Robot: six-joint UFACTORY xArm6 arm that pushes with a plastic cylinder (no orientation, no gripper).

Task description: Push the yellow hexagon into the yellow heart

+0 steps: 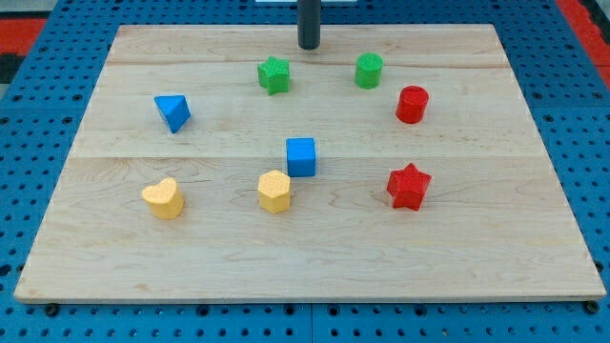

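The yellow hexagon (pixel 274 191) lies on the wooden board, a little below and left of its middle. The yellow heart (pixel 164 198) lies to its left, about a hand's width away, with bare wood between them. My tip (pixel 309 46) stands near the board's top edge, right of the green star, far above both yellow blocks and touching no block.
A blue cube (pixel 301 156) sits just up and right of the hexagon. A blue triangle (pixel 172 111) is at upper left. A green star (pixel 274 74) and a green cylinder (pixel 369 70) are near the top. A red cylinder (pixel 412 104) and a red star (pixel 409 186) are on the right.
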